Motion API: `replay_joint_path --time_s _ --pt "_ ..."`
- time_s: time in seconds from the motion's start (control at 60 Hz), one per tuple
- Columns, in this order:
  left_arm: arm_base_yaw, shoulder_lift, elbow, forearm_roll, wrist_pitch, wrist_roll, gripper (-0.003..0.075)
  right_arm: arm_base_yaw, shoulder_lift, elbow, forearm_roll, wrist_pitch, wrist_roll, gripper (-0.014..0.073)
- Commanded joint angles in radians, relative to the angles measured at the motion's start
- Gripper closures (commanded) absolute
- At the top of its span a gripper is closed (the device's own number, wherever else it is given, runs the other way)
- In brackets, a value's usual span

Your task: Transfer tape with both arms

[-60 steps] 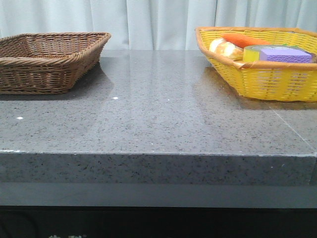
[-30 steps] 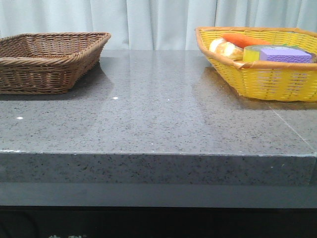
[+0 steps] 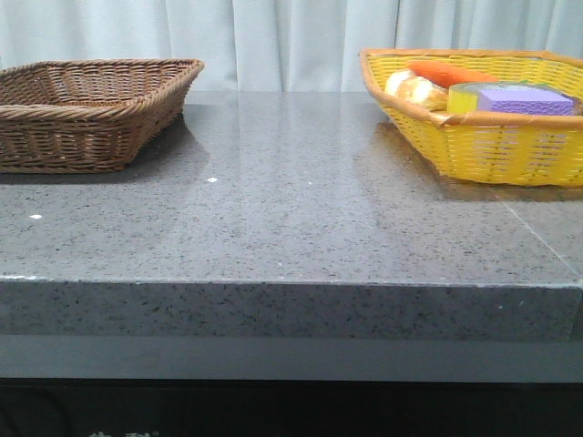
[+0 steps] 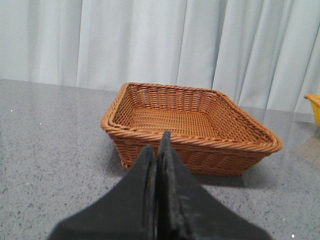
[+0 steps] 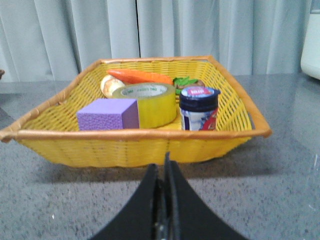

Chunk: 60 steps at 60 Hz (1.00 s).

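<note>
The yellow tape roll (image 5: 147, 103) lies flat in the yellow basket (image 5: 135, 145), behind a purple block (image 5: 107, 115). In the front view only its top edge (image 3: 463, 96) shows over the yellow basket's rim (image 3: 492, 150). My right gripper (image 5: 161, 162) is shut and empty, low over the table in front of the yellow basket. My left gripper (image 4: 159, 142) is shut and empty, in front of the empty brown wicker basket (image 4: 192, 127). Neither arm shows in the front view.
The yellow basket also holds a carrot (image 5: 140, 76), a pale bread roll (image 5: 109, 86), a dark jar with a red-and-blue lid (image 5: 199, 107) and something green (image 5: 186, 80). The brown basket (image 3: 86, 114) stands at the far left of the grey stone table (image 3: 291, 209). Curtains hang behind.
</note>
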Motion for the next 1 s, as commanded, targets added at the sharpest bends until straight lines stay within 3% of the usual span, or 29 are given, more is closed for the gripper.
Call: replay_joint_path --time_s 0.0,0.266,0.6,0.716,0.983 --pt "-0.006 -0.015 -0.083 -0.001 -0.070 -0.009 0.0741 -0.005 -0.022 -0.096 0.002 -0.048 -0.001 0.0662" --pt "-0.006 0.075 -0.399 -0.001 0.106 -0.009 0.0741 -0.005 0.066 -0.384 0.002 0.140 -0.001 0.0662" --pt "-0.006 0.376 -0.737 -0.022 0.364 -0.009 0.0741 -0.005 0.376 -0.732 -0.002 0.372 -0.001 0.0662" --pt "-0.006 0.489 -0.798 -0.024 0.452 -0.009 0.0741 -0.005 0.489 -0.791 -0.004 0.442 -0.001 0.0662" --pt "-0.006 0.663 -0.794 -0.024 0.456 -0.009 0.0741 -0.005 0.664 -0.776 -0.004 0.454 -0.001 0.0662"
